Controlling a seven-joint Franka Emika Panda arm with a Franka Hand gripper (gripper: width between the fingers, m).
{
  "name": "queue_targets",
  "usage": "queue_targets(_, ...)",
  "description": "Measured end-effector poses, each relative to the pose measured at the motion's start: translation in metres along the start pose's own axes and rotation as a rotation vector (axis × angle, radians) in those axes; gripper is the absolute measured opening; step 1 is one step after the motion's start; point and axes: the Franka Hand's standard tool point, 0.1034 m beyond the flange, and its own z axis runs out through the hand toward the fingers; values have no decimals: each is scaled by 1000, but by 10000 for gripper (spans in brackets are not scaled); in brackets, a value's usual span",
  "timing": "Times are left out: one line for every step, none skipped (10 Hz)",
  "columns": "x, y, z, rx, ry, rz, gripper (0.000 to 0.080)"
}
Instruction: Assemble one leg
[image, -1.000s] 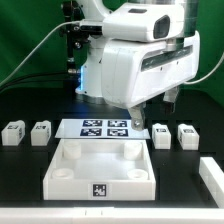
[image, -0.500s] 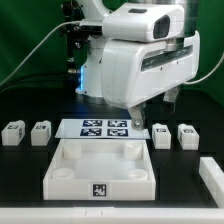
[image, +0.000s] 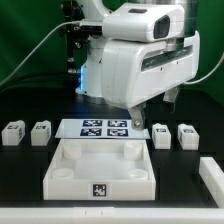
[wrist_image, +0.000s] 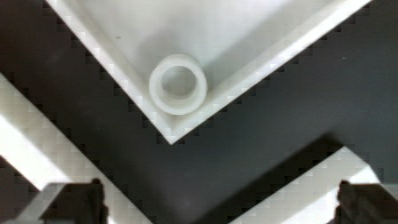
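Several legs, small white blocks with tags, stand on the black table in the exterior view: two at its left (image: 13, 133) (image: 41, 132) and two at its right (image: 161, 135) (image: 187, 134). My gripper (image: 134, 116) hangs above the table near the front right corner of the large white recessed square piece (image: 100, 166). In the wrist view the gripper (wrist_image: 217, 205) is open and empty. Its dark fingertips (wrist_image: 71, 203) show at the frame's edge, wide apart. A corner of the square piece with a round socket (wrist_image: 178, 84) lies below it. No leg shows in the wrist view.
The marker board (image: 100, 127) lies flat behind the square piece. Another white part (image: 211, 181) sits at the exterior view's lower right edge. A green backdrop and cables stand behind the arm.
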Motion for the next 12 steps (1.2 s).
queue_targets(-2,-1,0,-4,3,-25,650)
queue_targets(-15,-13,2,-11,7,-132,650)
queue_targets(-37,-27,6,-10,2,-259,650)
queue_targets(-59,-36,12,-13,2,-412,650)
queue_targets(-78,-44,21,-13,2,-529,650)
queue_targets(-89,-50,30,-5,2,-632,650)
queue_targets(-96,-52,39,-2,5,-686,650)
queue_targets(-104,-56,51,2,10,-677,650)
queue_targets(-109,-57,63,10,13,-667,650)
queue_targets(-112,-59,73,18,16,-662,650)
queue_targets(-115,-58,81,29,16,-652,650)
queue_targets(-118,-56,90,40,15,-642,650)
